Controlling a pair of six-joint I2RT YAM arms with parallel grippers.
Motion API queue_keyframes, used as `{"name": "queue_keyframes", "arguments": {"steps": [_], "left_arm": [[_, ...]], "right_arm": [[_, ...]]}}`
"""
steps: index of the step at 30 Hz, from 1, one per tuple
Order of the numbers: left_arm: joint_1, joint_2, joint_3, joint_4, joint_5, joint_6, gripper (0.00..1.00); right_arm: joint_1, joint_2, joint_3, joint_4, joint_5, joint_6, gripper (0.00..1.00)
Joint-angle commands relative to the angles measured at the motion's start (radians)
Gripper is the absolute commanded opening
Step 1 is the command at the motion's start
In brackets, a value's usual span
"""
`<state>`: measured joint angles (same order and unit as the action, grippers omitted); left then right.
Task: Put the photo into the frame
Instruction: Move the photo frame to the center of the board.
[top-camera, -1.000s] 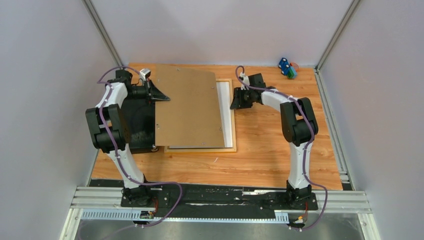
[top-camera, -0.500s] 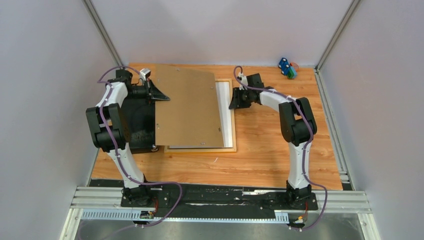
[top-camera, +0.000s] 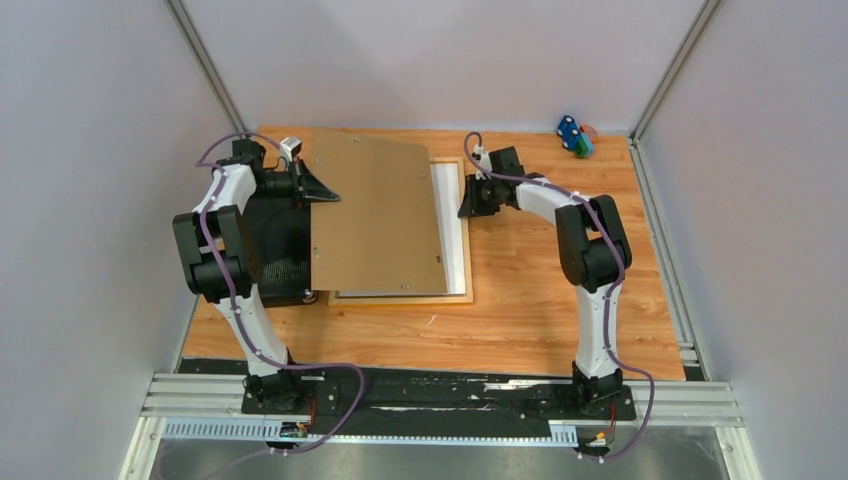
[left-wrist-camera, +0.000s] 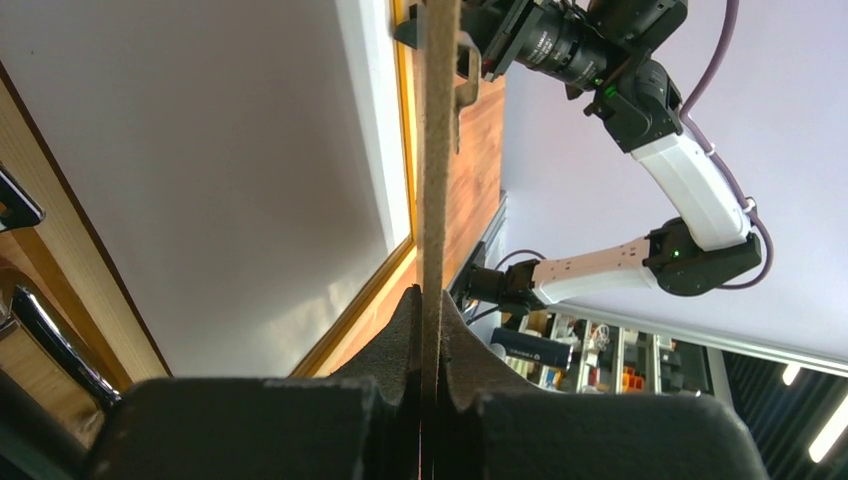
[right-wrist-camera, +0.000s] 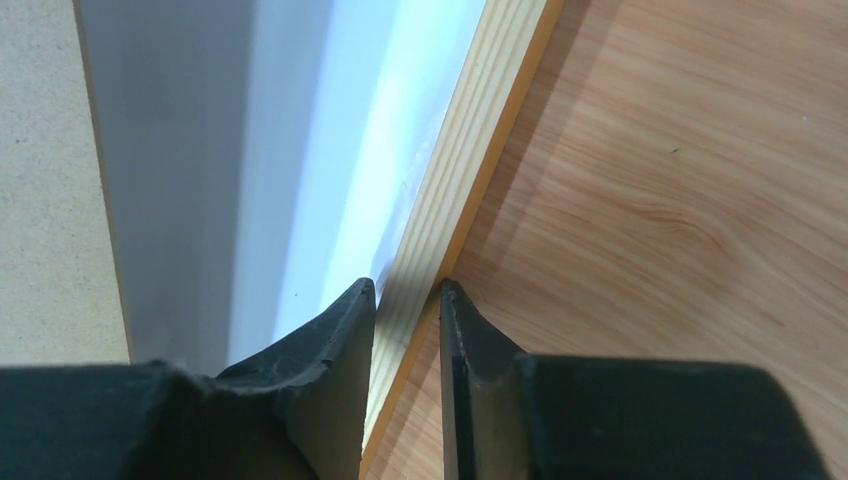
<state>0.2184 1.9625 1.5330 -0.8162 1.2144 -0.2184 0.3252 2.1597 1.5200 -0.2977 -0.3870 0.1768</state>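
The frame (top-camera: 400, 298), light tan wood, lies flat on the table. A white sheet (top-camera: 455, 225) fills it inside the rails. No print shows, so I cannot tell whether this is the photo face down. A plain brown backing board (top-camera: 375, 215) slants over the frame's left part. My left gripper (top-camera: 318, 190) is shut on the board's left edge, seen edge-on as the board (left-wrist-camera: 437, 150) in the left wrist view. My right gripper (top-camera: 467, 200) is at the frame's far right rail. Its fingers (right-wrist-camera: 345, 330) straddle the rail (right-wrist-camera: 470, 130) and press both its sides.
A black case (top-camera: 275, 240) lies under my left arm, left of the frame. A small blue and green toy (top-camera: 573, 135) sits at the table's far right corner. Grey walls close in the left, right and back. Bare wooden table (top-camera: 560, 320) lies right of the frame.
My right gripper has edged left onto the frame's right rail and its jaws have narrowed around it. The left gripper and the board have not moved.
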Motion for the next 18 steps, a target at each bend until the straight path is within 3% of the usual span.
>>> {"name": "queue_keyframes", "arguments": {"steps": [1,10,16,18], "left_arm": [[0.010,-0.005,0.030,0.045,0.096,-0.024,0.00],[-0.013,-0.031,-0.105,0.327,0.126,-0.186,0.00],[-0.094,-0.039,-0.180,0.526,0.137,-0.285,0.00],[-0.120,-0.043,-0.207,0.623,0.134,-0.381,0.00]], "right_arm": [[0.012,0.019,-0.005,-0.037,0.098,-0.009,0.23],[-0.021,-0.089,-0.141,-0.026,0.144,-0.028,0.11],[-0.086,-0.180,-0.243,-0.012,0.131,-0.034,0.08],[-0.112,-0.207,-0.271,-0.010,0.108,-0.032,0.07]]}}
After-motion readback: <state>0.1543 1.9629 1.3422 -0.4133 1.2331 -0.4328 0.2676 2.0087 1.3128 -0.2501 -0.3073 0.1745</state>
